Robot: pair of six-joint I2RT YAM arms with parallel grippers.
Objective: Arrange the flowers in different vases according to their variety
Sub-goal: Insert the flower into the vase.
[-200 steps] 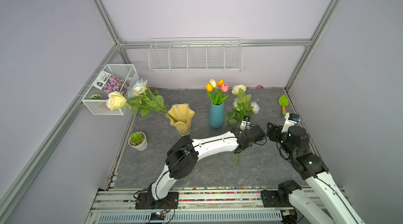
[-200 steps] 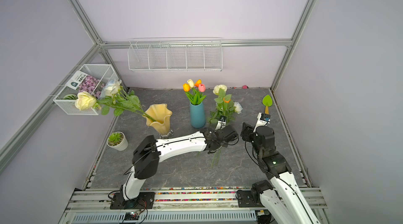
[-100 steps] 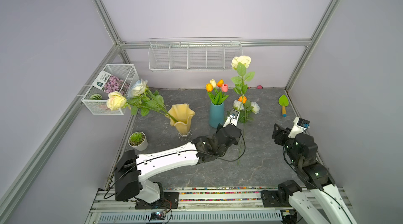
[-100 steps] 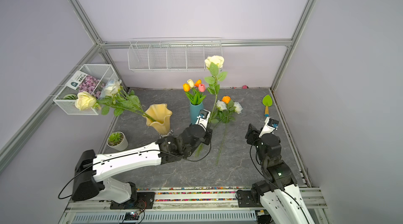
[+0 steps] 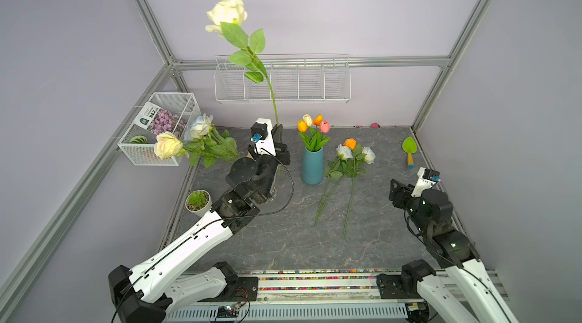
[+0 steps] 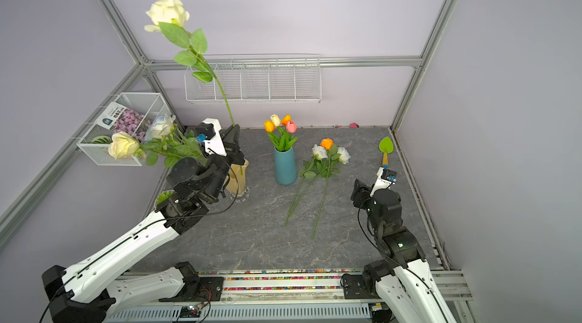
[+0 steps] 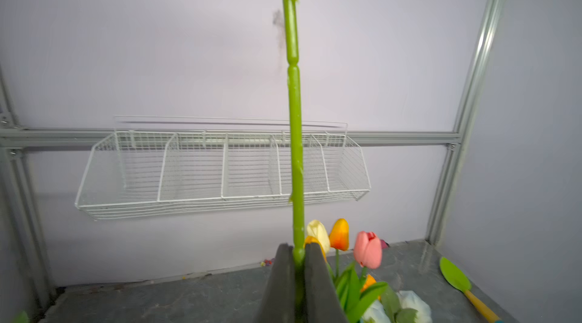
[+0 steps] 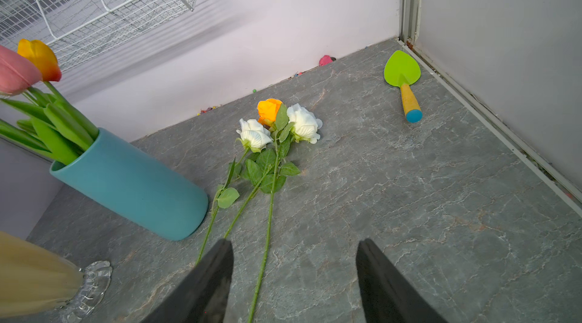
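Right tool [image 8: 295, 246]: spread, empty, near right bench [image 5: 283, 242] edge. Three roses [image 5: 348, 162]: loose, mid-bench, unsorted. Left tool [image 7: 296, 250]: pinching cream rose [image 5: 226, 14], stem end still above yellow vase [image 6: 240, 179]; two roses [image 5: 214, 150] already in. Blue vase [image 5: 311, 165]: four tulips [image 5: 313, 124], done.

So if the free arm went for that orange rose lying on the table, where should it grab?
Probably its bare lower stem, seemingly the longest one, from straight above, jaws across it. The orange rose lies flat on the table, head and leaves crowded against two white roses, but the stems fan apart toward the open right gripper.
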